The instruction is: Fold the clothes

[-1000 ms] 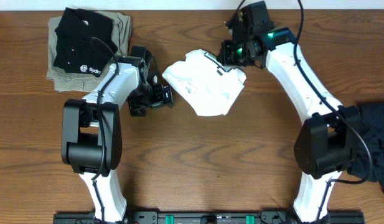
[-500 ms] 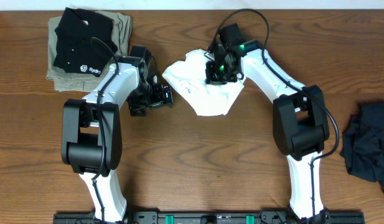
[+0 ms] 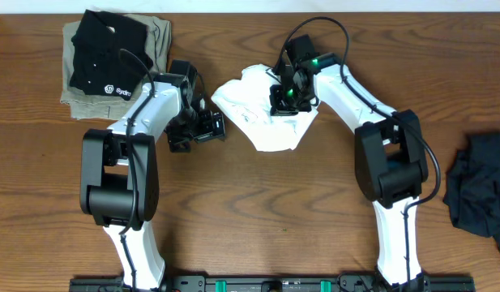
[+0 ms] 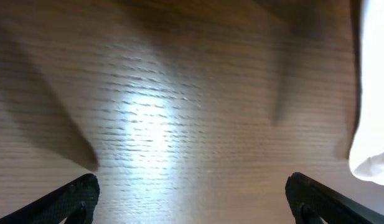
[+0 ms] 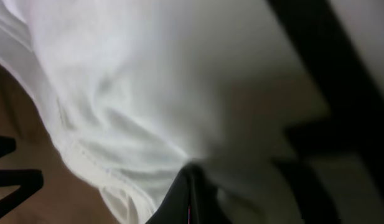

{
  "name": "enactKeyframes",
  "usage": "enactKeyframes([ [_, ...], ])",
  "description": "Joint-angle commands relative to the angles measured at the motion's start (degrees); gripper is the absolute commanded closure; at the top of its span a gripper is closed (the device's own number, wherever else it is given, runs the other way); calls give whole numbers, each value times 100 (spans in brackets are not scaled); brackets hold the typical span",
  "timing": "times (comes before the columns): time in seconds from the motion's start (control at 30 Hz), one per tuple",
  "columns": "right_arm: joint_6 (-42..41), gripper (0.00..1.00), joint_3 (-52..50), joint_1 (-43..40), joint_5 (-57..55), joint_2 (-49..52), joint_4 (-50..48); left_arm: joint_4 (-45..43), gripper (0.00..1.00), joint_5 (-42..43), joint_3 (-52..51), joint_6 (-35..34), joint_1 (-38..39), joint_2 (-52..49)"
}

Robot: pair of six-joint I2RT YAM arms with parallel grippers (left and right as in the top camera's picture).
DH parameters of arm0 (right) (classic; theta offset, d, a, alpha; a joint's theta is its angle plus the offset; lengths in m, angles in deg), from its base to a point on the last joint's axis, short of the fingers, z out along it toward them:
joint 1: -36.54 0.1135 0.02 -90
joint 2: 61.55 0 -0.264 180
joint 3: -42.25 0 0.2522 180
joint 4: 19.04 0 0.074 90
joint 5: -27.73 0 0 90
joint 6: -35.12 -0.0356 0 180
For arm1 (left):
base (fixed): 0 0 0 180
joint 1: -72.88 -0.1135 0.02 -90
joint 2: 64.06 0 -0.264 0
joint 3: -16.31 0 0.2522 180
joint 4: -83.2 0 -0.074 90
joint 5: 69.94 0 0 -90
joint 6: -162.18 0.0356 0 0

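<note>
The right arm is reaching in from the table's (image 3: 258, 211) near edge, elbow bent, wrist tipping steeply down so that the right claw (image 3: 286, 97) is pressing onto the far part of the white T-shirt (image 3: 266, 123). Its wrist camera is showing the right claw (image 5: 190, 186) closed, with a fold of the white T-shirt (image 5: 142, 93) bunching in where the dark fingers (image 5: 173, 202) are meeting. How much cloth is caught there is hard to make out, because the view is blurred and very close. The left arm is arching out and lying low, and the left claw (image 3: 205, 127) is standing wide open and empty over bare wood, with the shirt's nearest edge just beside it on the right. In that wrist view only the tips of the left claw (image 4: 192, 199) are showing at the bottom corners, and the shirt (image 4: 373, 93) is being cut off by the right edge. Behind and to the left of the left claw a black shirt (image 3: 104, 57) is lying on a khaki garment (image 3: 158, 36). Far to the right of the right claw a dark garment (image 3: 476, 193) is running off the frame. Open wood is lying between the two claws and the near edge.
</note>
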State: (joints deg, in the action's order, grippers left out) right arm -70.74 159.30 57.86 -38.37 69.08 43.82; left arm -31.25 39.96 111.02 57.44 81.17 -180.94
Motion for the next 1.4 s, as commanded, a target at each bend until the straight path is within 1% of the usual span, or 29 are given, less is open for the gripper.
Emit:
enactKeyframes([
  [0.0,-83,99,92,-66,-175,-629,142,-4,2,605,-37,391,-24,162],
  [0.07,-76,99,92,-76,-636,-761,330,-35,3,905,-37,603,-24,186],
  [0.13,109,99,92,-94,-1027,-778,476,-46,2,949,-37,621,-24,192],
  [0.2,129,99,87,-160,-1342,-767,590,-35,3,946,-37,621,-24,192],
  [0.4,136,99,-2,-264,-1252,-761,599,-68,3,946,-37,612,-24,192],
  [0.57,68,98,-415,-133,-997,-761,573,-66,3,946,-37,612,-24,192],
  [0.73,61,99,-804,13,-994,-761,247,-68,3,946,-37,610,-24,192],
  [0.97,-393,99,-1421,179,-999,-761,-199,-22,2,946,-37,590,-24,192],
  [1.07,-610,99,-1622,243,-944,-761,-205,-24,3,946,-37,592,-24,192],
  [1.13,-741,99,-1687,326,-901,-761,-195,-22,3,946,-37,592,-24,192],
  [1.37,-1576,99,-1722,852,-691,-761,-199,20,3,946,-37,592,-24,192],
])
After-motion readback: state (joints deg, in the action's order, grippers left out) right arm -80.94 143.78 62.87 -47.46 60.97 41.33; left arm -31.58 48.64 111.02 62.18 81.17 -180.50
